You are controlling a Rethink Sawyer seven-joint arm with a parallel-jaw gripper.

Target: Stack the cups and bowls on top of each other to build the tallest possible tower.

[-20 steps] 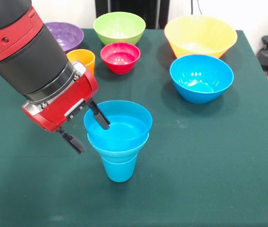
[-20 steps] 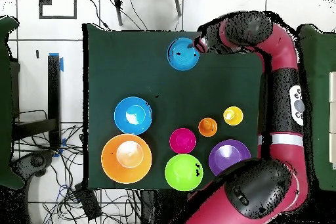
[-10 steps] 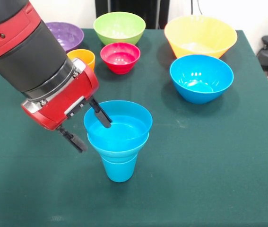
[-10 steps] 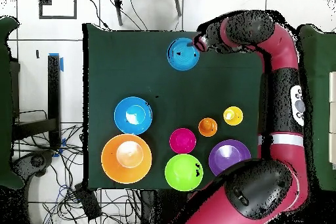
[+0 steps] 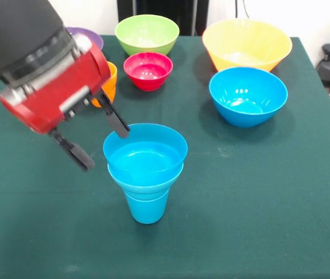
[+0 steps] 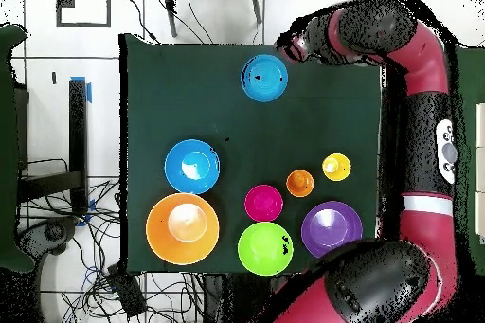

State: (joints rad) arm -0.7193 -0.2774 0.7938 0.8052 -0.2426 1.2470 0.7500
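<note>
We see a green bench (image 5: pixel 258 221) with the tower (image 5: pixel 145 168) near its centre: a blue cup (image 5: pixel 146 208) carrying two nested blue bowls (image 5: pixel 145 156). At the tower's ten o'clock the end effector (image 5: pixel 98 142) hangs empty, fingers (image 5: pixel 116 119) apart, one just by the top rim. Toward one o'clock sit another blue bowl (image 5: pixel 248 96) and the yellow-orange bowl (image 5: pixel 247 43).

Two glossy blue plastic bowls (image 5: pixel 145 152) are being carried nested on a small blue plastic tumbler (image 5: pixel 146 207), with a larger blue plastic bowl (image 5: pixel 248 96) sitting behind, rightward.
</note>
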